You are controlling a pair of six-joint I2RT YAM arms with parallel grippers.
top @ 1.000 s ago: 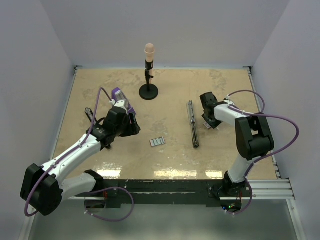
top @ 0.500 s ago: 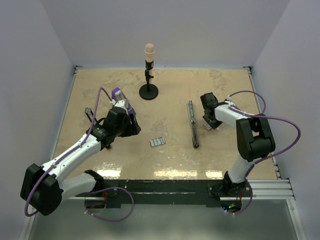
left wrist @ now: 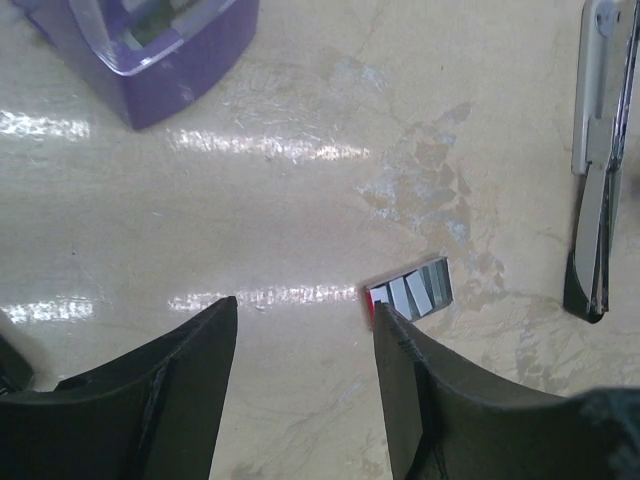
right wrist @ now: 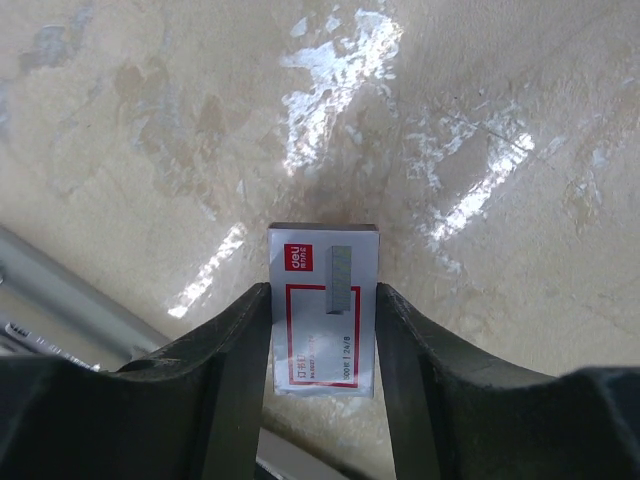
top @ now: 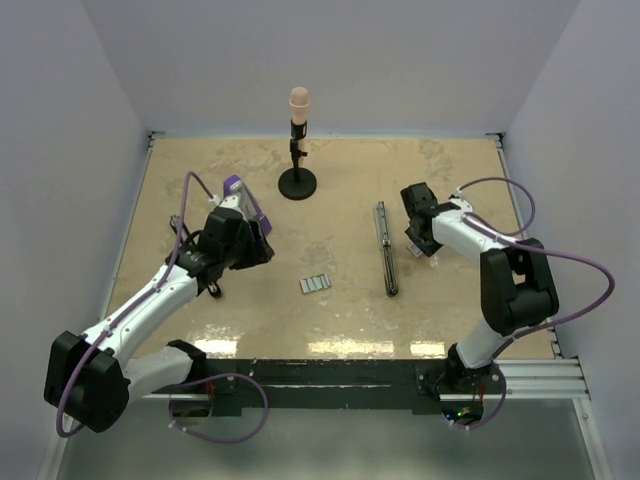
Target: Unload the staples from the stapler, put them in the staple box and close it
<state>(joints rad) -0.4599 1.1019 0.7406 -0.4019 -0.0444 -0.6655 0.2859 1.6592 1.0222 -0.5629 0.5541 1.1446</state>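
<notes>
The black stapler (top: 385, 250) lies opened out flat and long at the table's centre right; it also shows at the right edge of the left wrist view (left wrist: 598, 150). The silvery ribbed staples strip (top: 315, 284) lies loose on the table left of it, and just past my left gripper's right fingertip (left wrist: 415, 292). My left gripper (top: 262, 246) is open and empty (left wrist: 305, 320), over bare table. My right gripper (top: 418, 240), just right of the stapler, is shut (right wrist: 322, 300) on a small white-and-red staple box (right wrist: 322, 275).
A purple wedge-shaped object (top: 236, 190) stands behind the left gripper and shows at the top left of the left wrist view (left wrist: 150, 40). A microphone stand with a round black base (top: 297, 183) stands at the back centre. Walls enclose the table.
My left gripper has pulled back a little to the left, away from the staples strip. The right gripper has risen a little; the stapler and the strip have stayed put.
</notes>
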